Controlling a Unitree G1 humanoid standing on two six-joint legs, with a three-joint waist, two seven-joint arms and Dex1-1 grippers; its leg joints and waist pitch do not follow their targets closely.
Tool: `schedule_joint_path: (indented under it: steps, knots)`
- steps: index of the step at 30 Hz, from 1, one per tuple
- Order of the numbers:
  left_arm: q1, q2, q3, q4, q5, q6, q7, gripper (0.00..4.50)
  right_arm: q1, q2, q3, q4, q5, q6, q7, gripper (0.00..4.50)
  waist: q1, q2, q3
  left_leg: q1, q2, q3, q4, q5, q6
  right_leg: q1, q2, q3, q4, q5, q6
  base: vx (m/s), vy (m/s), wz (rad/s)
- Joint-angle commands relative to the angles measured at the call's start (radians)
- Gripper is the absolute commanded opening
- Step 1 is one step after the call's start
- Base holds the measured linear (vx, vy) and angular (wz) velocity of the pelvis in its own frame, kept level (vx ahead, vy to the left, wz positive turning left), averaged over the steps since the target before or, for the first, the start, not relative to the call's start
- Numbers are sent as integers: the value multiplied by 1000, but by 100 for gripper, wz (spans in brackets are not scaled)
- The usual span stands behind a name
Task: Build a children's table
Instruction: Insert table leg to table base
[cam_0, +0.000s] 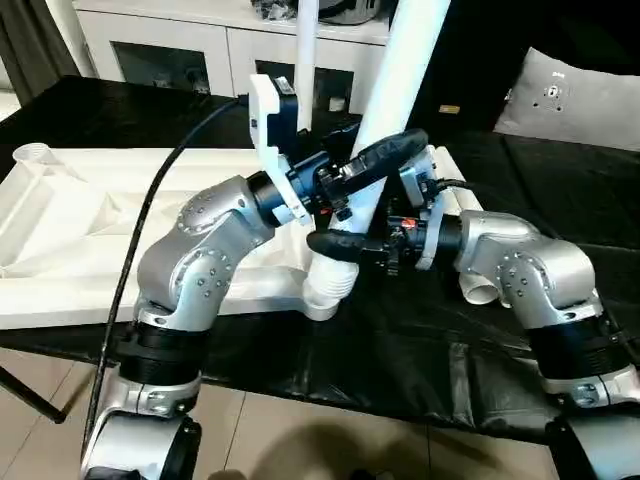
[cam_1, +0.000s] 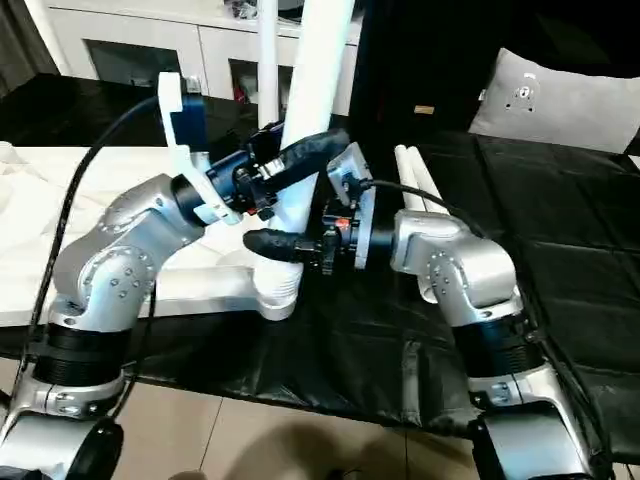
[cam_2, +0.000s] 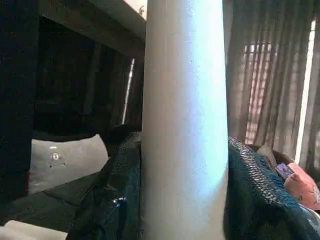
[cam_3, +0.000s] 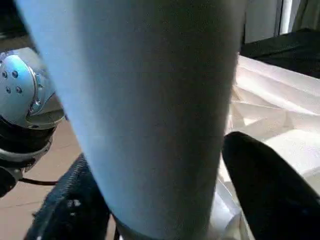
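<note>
Children's table top (cam_0: 120, 215) lies upside down on the black-covered table (cam_0: 420, 350), ribbed underside up, reaching to the left edge of the head views. At its near right corner a white leg (cam_0: 400, 90) stands upright in the rounded socket (cam_0: 330, 285) and rises out of the top of the picture. A second, thinner-looking leg (cam_0: 307, 40) stands behind it. Two more legs (cam_1: 420, 185) lie flat on the black cover, just beside the right forearm.

The left end effector (cam_0: 375, 165) has its black fingers around the standing leg, above the socket; the left wrist view shows the leg pressed between both pads. The right end effector (cam_0: 350, 245) sits lower, near the socket. In the right wrist view its fingers (cam_3: 265, 185) stand on both sides of the leg, but contact cannot be judged there.

The wrist views add what the head views hide: curtains and a dark room behind the leg, and the ribs of the top beside the socket.

Near the front edge of the table the black cover is bare, and to the right it runs wide toward a grey cushion (cam_0: 575, 100). A white cabinet (cam_0: 180, 45) stands behind.
</note>
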Motion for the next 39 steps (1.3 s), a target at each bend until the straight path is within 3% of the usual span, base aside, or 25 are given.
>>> schedule_joint_path:
  steps: [1,13,22,27,30,33,39]
  knots:
    - [-11,-7,-4,-15,0,-13,9,181,4,-3,6,10,-11,-6,6,298,-2,-8,-76,-18,-24,39,-59,-61,46,90,-35,44,-67,-359,-33,0,0,0]
    - [-16,-4,2,-6,10,-17,7,181,13,-10,18,7,-21,-8,11,206,-2,-6,-76,-18,-23,38,-60,-60,47,90,-34,45,-66,-352,-35,0,0,0]
    - [-16,-5,1,-6,10,-17,7,181,14,-7,19,15,-28,-16,7,193,-1,-5,-77,-17,-23,38,-60,-58,47,91,-35,45,-64,-341,-42,0,0,0]
    - [-17,-3,1,-5,10,-17,6,181,16,-5,23,14,-36,-27,3,193,-1,-2,-77,-18,-23,38,-59,-57,46,91,-35,46,-63,-334,-47,0,0,0]
    - [-18,-2,0,-4,10,-18,6,181,17,-3,22,14,-33,-23,1,265,-1,-3,-77,-17,-23,38,-60,-60,47,91,-34,45,-64,-338,-46,0,0,0]
    - [-21,1,-1,1,14,-20,3,180,17,2,13,21,-37,-32,-15,289,-2,-1,-77,-17,-23,37,-60,-57,45,91,-35,46,-63,-327,-51,0,0,0]
    - [-21,3,-2,6,18,-22,0,180,18,3,-10,18,-14,-34,-6,295,-2,-1,-77,-17,-22,37,-60,-60,45,92,-34,46,-62,-317,-58,0,0,0]
